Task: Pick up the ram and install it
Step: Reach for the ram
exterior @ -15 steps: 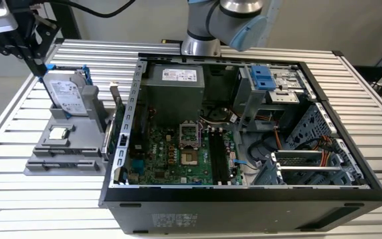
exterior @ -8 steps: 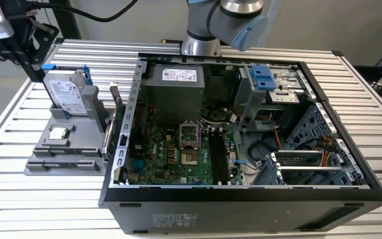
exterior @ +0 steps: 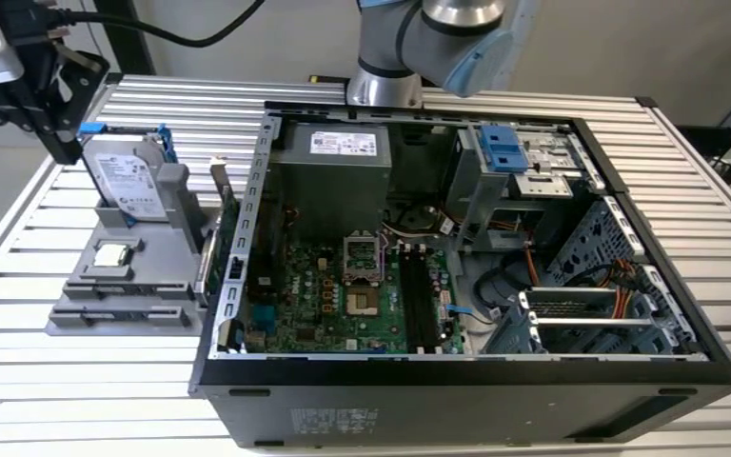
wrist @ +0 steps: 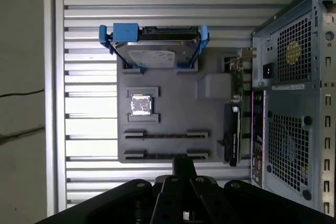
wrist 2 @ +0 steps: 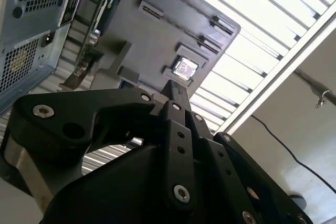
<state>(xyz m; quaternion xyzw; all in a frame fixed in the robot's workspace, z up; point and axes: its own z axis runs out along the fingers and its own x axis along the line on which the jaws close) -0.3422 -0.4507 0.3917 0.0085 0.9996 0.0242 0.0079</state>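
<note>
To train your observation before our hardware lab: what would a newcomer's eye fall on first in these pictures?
The open computer case dominates the exterior view, its green motherboard exposed. On the exterior view's left, a grey holder carries an upright hard drive and a CPU chip, while the black gripper, shut, hangs above it.

Print check, all views: nothing readable. Label positions only.

Hard drive (exterior: 122, 176): its white face carries dark rows of print, seen in the exterior view and the first wrist view. The characters cannot be made out.

Power supply (exterior: 334, 181): white sticker (exterior: 343, 143) near its upper edge, with a small blue mark. Text unreadable.

Case (exterior: 467, 405): grey plate (exterior: 334, 419) of fine print on the dark outer wall nearest the exterior camera. Unreadable. On the case rear in the first wrist view there is a white strip (wrist: 287, 86) and a round yellow sticker (wrist: 290, 51) behind the grille. Both unreadable.

CPU (wrist: 140, 104): lid markings cannot be told.
</note>
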